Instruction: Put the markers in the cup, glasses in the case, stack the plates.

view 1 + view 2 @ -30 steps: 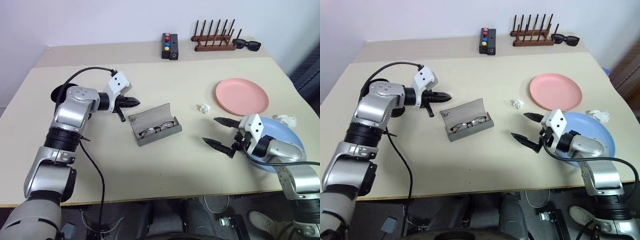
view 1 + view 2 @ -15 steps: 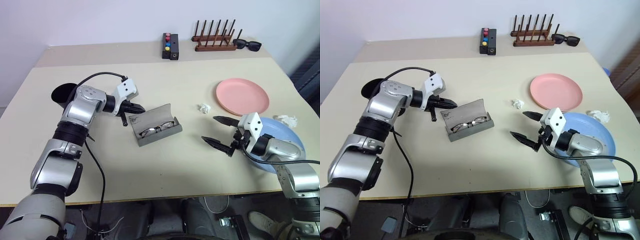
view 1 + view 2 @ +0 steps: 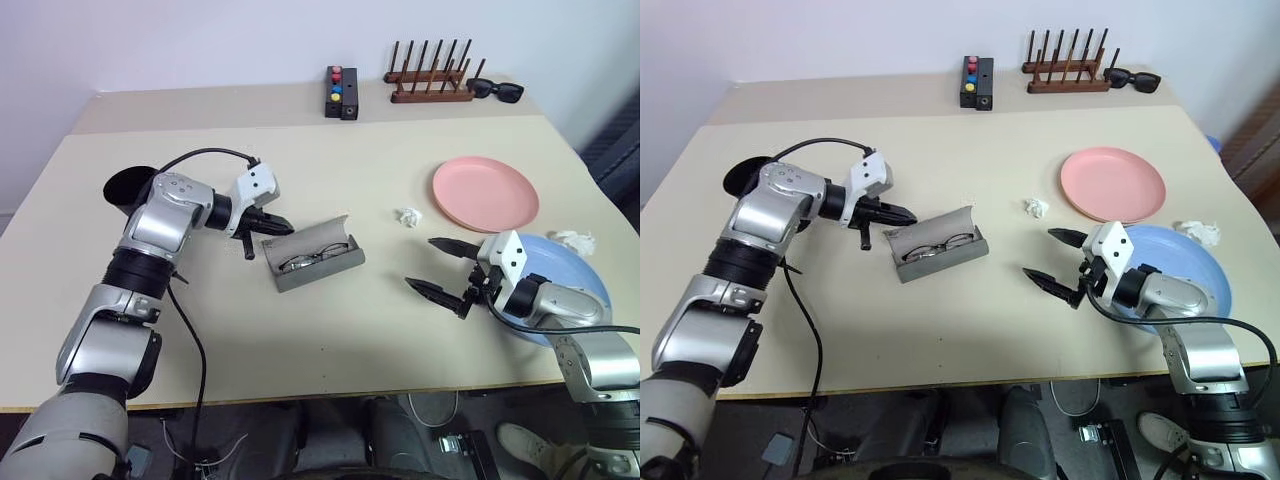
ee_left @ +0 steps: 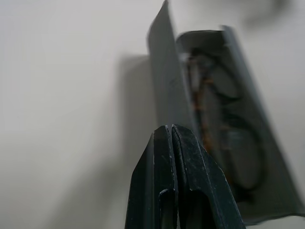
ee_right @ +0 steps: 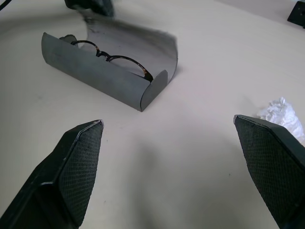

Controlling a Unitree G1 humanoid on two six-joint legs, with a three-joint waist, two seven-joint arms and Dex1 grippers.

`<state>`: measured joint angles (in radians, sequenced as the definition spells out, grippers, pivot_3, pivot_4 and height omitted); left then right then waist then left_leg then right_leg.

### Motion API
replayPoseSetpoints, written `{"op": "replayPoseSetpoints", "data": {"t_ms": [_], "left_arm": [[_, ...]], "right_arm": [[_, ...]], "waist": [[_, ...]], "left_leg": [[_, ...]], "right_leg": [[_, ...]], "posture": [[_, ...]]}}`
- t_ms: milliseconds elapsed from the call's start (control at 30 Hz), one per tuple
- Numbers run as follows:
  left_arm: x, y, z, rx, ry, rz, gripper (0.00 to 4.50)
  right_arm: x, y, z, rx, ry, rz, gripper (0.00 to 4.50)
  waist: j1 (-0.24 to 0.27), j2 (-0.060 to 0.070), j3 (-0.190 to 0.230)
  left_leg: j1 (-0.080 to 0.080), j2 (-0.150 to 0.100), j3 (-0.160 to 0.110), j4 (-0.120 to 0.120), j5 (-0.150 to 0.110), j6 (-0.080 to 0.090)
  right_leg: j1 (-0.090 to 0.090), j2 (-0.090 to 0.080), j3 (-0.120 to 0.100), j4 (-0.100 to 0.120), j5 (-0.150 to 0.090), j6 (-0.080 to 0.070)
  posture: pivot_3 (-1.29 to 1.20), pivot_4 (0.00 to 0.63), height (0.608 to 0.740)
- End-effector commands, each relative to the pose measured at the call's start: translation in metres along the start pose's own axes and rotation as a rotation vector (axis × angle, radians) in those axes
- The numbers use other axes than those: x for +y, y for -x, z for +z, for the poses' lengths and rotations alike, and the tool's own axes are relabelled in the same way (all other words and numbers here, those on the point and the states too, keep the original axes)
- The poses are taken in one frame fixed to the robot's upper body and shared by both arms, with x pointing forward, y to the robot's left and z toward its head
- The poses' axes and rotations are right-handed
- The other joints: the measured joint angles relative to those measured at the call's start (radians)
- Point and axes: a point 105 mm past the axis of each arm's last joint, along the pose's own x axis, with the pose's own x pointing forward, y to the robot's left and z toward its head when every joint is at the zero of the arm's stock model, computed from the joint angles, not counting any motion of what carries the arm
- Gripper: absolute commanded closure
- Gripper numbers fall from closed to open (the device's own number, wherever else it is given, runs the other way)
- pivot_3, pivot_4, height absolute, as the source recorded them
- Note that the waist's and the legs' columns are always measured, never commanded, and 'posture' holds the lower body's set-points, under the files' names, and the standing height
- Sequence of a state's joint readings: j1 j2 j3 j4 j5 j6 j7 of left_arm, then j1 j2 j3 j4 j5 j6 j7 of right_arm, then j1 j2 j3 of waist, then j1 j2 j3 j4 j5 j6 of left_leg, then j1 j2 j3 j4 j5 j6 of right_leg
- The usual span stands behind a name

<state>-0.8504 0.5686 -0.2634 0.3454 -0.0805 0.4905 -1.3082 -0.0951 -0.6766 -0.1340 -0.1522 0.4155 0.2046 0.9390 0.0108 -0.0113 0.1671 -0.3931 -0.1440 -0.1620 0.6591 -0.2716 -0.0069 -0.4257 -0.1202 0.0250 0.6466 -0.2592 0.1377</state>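
Observation:
The grey case point(image 3: 318, 268) lies mid-table with its lid point(image 4: 164, 86) standing half raised. The brown-rimmed glasses point(image 3: 312, 258) rest inside it. My left gripper point(image 3: 286, 228) is shut, empty, with its tips against the lid's outer side at the case's left end. The black cup point(image 3: 120, 187) stands behind my left arm, partly hidden. My right gripper point(image 3: 424, 265) hovers open and empty to the right of the case. The pink plate point(image 3: 485, 192) lies at the right. The blue plate point(image 3: 565, 272) sits nearer, partly under my right arm. The markers are out of view.
A black box with coloured buttons point(image 3: 340, 92), a wooden peg rack point(image 3: 430, 85) and black sunglasses point(image 3: 493, 90) line the far edge. A crumpled paper wad point(image 3: 407, 216) lies between case and pink plate. Another wad point(image 3: 573, 239) lies by the blue plate.
My left gripper swung right and down to the case's left end. The lid has risen from lying open to half raised. The right arm has not moved.

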Motion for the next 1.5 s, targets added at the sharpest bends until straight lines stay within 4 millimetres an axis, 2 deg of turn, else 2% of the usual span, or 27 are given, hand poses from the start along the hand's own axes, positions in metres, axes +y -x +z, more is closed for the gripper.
{"op": "replayPoseSetpoints", "data": {"t_ms": [33, 267, 500, 667, 767, 933, 1067, 1167, 1267, 1333, 1400, 1500], "left_arm": [[-0.012, 0.004, 0.014, -0.024, -0.031, -0.046, 4.44], [-0.037, -0.004, 0.012, 0.005, -0.033, -0.124, 4.44], [-0.061, -0.014, 0.0, 0.031, -0.001, -0.179, 4.44], [-0.058, -0.014, 0.009, 0.007, -0.006, -0.158, 4.44], [-0.048, -0.005, 0.031, -0.073, -0.019, -0.124, 4.44], [-0.037, 0.002, 0.051, -0.149, -0.002, -0.105, 4.44], [-0.032, -0.003, 0.041, -0.117, 0.021, -0.076, 4.44], [-0.034, -0.013, 0.025, -0.064, 0.03, -0.066, 4.44], [-0.042, -0.026, -0.003, 0.038, 0.035, -0.071, 4.44], [-0.049, -0.029, -0.012, 0.063, 0.035, -0.083, 4.44], [-0.05, -0.03, -0.013, 0.06, 0.033, -0.075, 4.44], [-0.041, -0.023, 0.01, -0.043, 0.013, -0.02, 4.44]], "right_arm": [[-0.005, 0.003, 0.016, -0.04, 0.044, -0.015, 0.0], [-0.005, 0.001, 0.021, -0.042, 0.047, -0.018, 0.0], [-0.004, 0.001, 0.02, -0.038, 0.043, -0.022, 0.0], [-0.006, 0.003, 0.017, -0.034, 0.043, -0.027, 0.0], [-0.007, 0.003, 0.017, -0.037, 0.044, -0.029, 0.0], [-0.008, 0.003, 0.017, -0.039, 0.043, -0.026, 0.0], [-0.008, 0.003, 0.017, -0.039, 0.044, -0.026, 0.0], [-0.008, 0.004, 0.016, -0.037, 0.044, -0.027, 0.0], [-0.008, 0.005, 0.014, -0.033, 0.043, -0.031, 0.0], [-0.009, 0.006, 0.013, -0.027, 0.045, -0.038, 0.0], [-0.01, 0.007, 0.012, -0.022, 0.048, -0.047, 0.0], [-0.016, 0.009, 0.011, -0.013, 0.054, -0.092, 0.0]], "waist": [[0.0, 0.0, 0.0], [-0.001, 0.0, 0.0], [0.001, 0.0, 0.0], [0.002, 0.0, 0.0], [0.003, 0.0, 0.0], [0.001, 0.0, 0.0], [0.0, 0.0, 0.0], [0.0, 0.0, 0.0], [0.002, 0.0, 0.0], [0.003, 0.0, 0.0], [0.002, 0.0, -0.001], [0.003, 0.0, -0.001]], "left_leg": [[0.0, 0.0, 0.0, 0.0, 0.0, 0.0], [0.0, 0.0, 0.0, 0.0, 0.0, 0.0], [0.0, 0.0, 0.0, 0.0, 0.0, 0.0], [0.0, 0.0, 0.0, 0.0, 0.0, 0.0], [0.0, 0.0, 0.0, 0.0, 0.0, 0.0], [0.0, 0.0, 0.0, 0.0, 0.0, 0.0], [0.0, 0.0, 0.0, 0.0, 0.0, 0.0], [0.0, 0.0, 0.0, 0.0, 0.0, 0.0], [0.0, 0.0, 0.0, 0.0, 0.0, 0.0], [0.0, 0.0, 0.0, 0.0, 0.0, 0.0], [0.001, 0.0, 0.0, 0.0, 0.0, 0.0], [0.001, 0.0, 0.0, 0.0, 0.0, 0.0]], "right_leg": [[0.0, 0.0, 0.0, 0.0, 0.0, 0.0], [0.0, 0.0, 0.0, 0.0, 0.0, 0.0], [0.0, 0.0, 0.0, 0.0, 0.0, 0.0], [0.0, 0.0, 0.0, 0.0, 0.0, 0.0], [0.0, 0.0, 0.0, 0.0, 0.0, 0.0], [0.0, 0.0, 0.0, 0.0, 0.0, 0.0], [0.0, 0.0, 0.0, 0.0, 0.0, 0.0], [0.0, 0.0, 0.0, 0.0, 0.0, 0.0], [0.0, 0.0, 0.0, 0.0, 0.0, 0.0], [0.0, 0.0, 0.0, 0.0, 0.0, 0.0], [0.001, 0.0, 0.0, -0.001, 0.0, 0.0], [0.002, 0.0, 0.0, 0.0, 0.0, 0.0]], "posture": [[0.0, 0.15, 0.74], [0.0, 0.15, 0.74], [0.0, 0.15, 0.74], [0.0, 0.15, 0.74], [0.0, 0.15, 0.74], [0.0, 0.15, 0.74], [0.0, 0.15, 0.74], [0.0, 0.15, 0.74], [0.0, 0.15, 0.74], [0.0, 0.15, 0.74], [0.0, 0.15, 0.74], [0.0, 0.15, 0.74]]}}
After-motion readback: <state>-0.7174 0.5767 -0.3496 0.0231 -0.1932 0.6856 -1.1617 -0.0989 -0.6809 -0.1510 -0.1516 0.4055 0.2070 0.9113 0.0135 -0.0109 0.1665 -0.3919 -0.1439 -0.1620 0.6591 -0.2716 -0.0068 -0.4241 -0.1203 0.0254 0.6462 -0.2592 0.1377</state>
